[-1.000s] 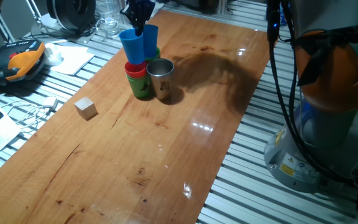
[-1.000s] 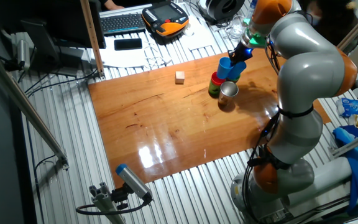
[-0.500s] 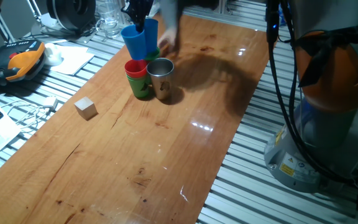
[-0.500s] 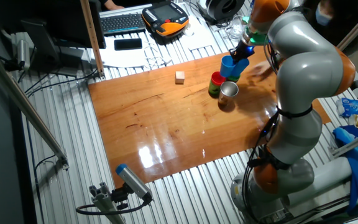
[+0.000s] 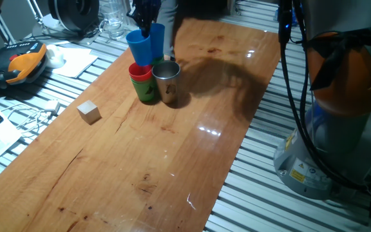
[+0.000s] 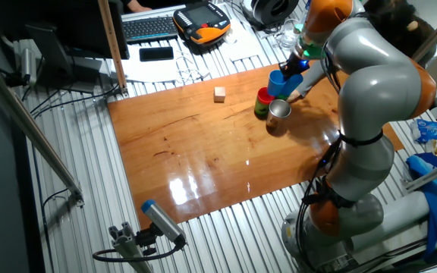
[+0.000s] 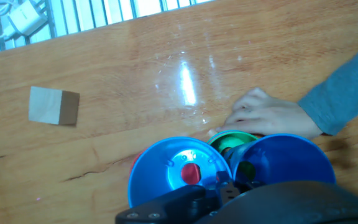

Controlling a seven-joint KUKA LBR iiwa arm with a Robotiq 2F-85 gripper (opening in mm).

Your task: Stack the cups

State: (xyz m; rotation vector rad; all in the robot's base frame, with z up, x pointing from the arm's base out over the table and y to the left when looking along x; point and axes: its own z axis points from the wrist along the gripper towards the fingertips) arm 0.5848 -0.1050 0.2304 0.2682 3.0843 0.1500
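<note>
Two blue cups (image 5: pixel 139 46) (image 5: pixel 156 37) hang side by side under the pincer (image 5: pixel 144 24), lifted clear of the bench (image 5: pixel 172 148); its dark fingers reach down between their rims, seemingly pinching the adjoining walls, though how wide the jaws stand cannot be told. In the hand view the nearer blue cup (image 7: pixel 178 171) shows a red disc at its floor, and the other blue cup (image 7: pixel 288 160) sits just right of it with something green showing against its inner wall. Directly beneath the pincer stands a red cup (image 5: pixel 140 71) nested in a green cup (image 5: pixel 147 90), and touching that stack on the side toward the robot's base stands the steel cup (image 5: pixel 166 80), upright with its mouth open and seemingly nothing inside. A further green cup (image 7: pixel 232 141) stands below the lifted pair, and a person's hand (image 7: pixel 269 116) in a grey-blue sleeve rests on the bench right against it. Well away from the pincer a pale wooden cube (image 5: pixel 89 111) lies near the bench's long edge. Beyond the steel cup the wood runs bare and glossy toward the far corner, while the pincer itself works close to the bench's end, just short of the ribbed metal frame (image 6: pixel 203 220) that surrounds the bench.
</note>
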